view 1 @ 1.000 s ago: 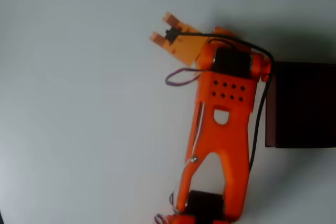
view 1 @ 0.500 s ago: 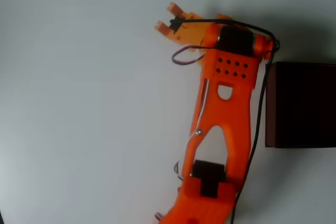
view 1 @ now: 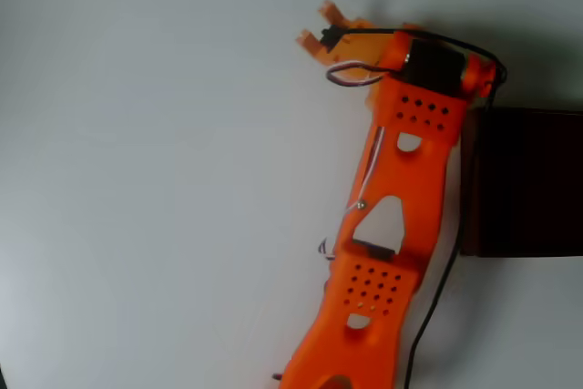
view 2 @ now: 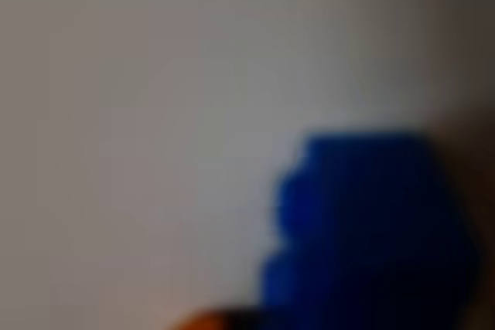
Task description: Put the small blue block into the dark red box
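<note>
White tabletop point(view 1: 137, 179) takes up the left and middle of the overhead view, bare and evenly lit. Moving right, the orange arm point(view 1: 392, 216) runs from the bottom edge at about 6 o'clock up toward 1 o'clock; its base is cut off by the frame. At its upper end two pale orange prongs of the wrist assembly point(view 1: 330, 26) point toward 10 o'clock. Whether these are the fingers cannot be made out, and the gripper's tips are hidden beneath the arm from this angle. A black cable point(view 1: 437, 289) loops along the arm's right side.

Further right, the dark red box point(view 1: 524, 179) sits at about 3 o'clock, cut off by the right frame edge; its left wall is partly covered by the arm. Interior reads near-black, with no detail resolvable.

Wrist view: heavily blurred. The small blue block point(view 2: 363, 229) sits at about 5 o'clock, very close to the lens, its left edge bumpy. An orange sliver point(view 2: 213, 321) shows at 6 o'clock. Whether the gripper is spread or pinching the block cannot be told.
</note>
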### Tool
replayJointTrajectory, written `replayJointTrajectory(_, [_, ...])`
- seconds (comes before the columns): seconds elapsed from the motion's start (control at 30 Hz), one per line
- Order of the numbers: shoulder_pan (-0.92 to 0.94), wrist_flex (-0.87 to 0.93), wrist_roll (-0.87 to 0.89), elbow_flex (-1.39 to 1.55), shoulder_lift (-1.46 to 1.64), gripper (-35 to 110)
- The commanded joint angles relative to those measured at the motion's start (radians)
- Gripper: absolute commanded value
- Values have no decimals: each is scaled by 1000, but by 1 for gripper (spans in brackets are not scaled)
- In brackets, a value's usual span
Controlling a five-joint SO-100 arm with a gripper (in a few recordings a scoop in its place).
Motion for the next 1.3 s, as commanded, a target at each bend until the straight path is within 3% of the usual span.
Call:
replayJointTrajectory(0.0, [21,34,6,-77,-43,2])
replayJointTrajectory(0.3, [38,35,3,-12,9,0])
replayJointTrajectory(0.5, [130,35,-11,281,373,0])
replayJointTrajectory(0.77, [387,34,-31,611,764,0])
replayJointTrajectory(1.0, [495,26,-21,635,634,1])
replayJointTrajectory(1.27, [479,11,-25,673,575,19])
